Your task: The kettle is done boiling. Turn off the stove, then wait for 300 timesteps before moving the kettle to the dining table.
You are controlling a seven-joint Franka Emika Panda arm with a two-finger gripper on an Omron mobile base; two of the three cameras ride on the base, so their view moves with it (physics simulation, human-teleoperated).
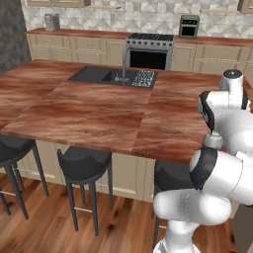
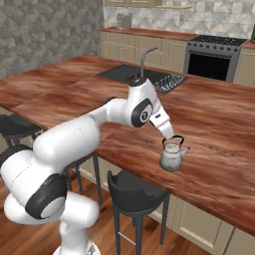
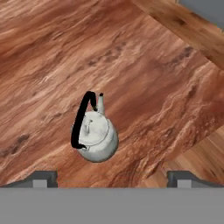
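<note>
Kettle (image 3: 95, 139) upright on dining table (image 3: 52, 57), below spread, empty fingers (image 3: 43, 177).

No readable text, label, brand, number or sign is showing anywhere in these pictures. The kettle (image 2: 173, 156) is sitting near the front edge of the surface (image 2: 74, 94) and is showing a plain silvery body with no marking. The stove (image 2: 215, 56) at the back wall is showing a blank dark oven door, and its knobs are too small to read. The small appliances on the back counter (image 1: 84, 33) are appearing too blurred for any lettering to be made out.
</note>
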